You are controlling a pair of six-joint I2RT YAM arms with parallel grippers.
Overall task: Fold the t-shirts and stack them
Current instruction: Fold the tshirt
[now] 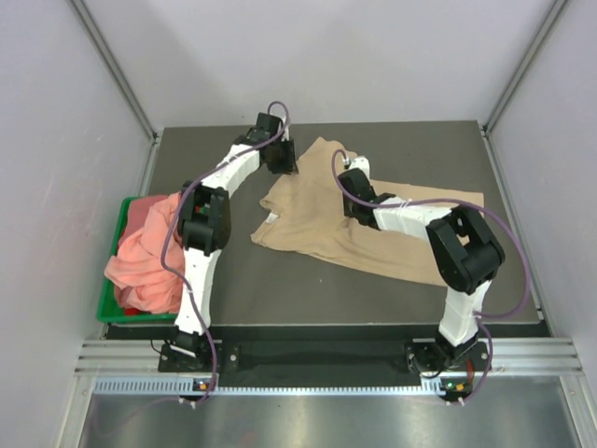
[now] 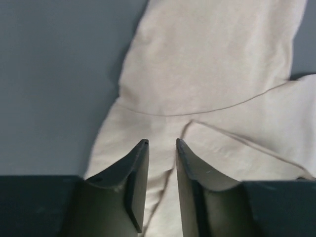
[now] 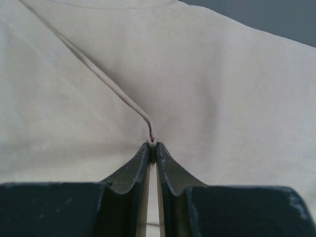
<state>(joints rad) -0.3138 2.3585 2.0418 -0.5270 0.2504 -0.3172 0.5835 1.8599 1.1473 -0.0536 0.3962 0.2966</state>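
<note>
A: Which step is the robot on?

B: Judging by the table (image 1: pixel 373 299), an early fold. The tan t-shirt (image 1: pixel 317 219) lies spread over the middle, one part trailing toward 4 o'clock, creased and not yet squared. The green bin (image 1: pixel 109 289) sits at the 9 o'clock edge with the salmon-pink t-shirts (image 1: pixel 145 257) heaped in it and spilling over its rim.

A: And the arms?

B: The left arm (image 1: pixel 210 201) stretches far out toward 11 o'clock, and the right arm (image 1: pixel 410 217) bends in from 3 o'clock over the cloth. The left end effector (image 1: pixel 283 161) hangs at the shirt's far-left corner with its jaws apart and nothing between them, only fabric beneath. The right end effector (image 3: pixel 153 144) is pinched tight on a thin raised ridge of the tan cloth near the middle of the shirt.

A: What does the next move call for?

B: Probably the left taking a fresh hold on that corner, so both can draw the cloth over evenly.
</note>
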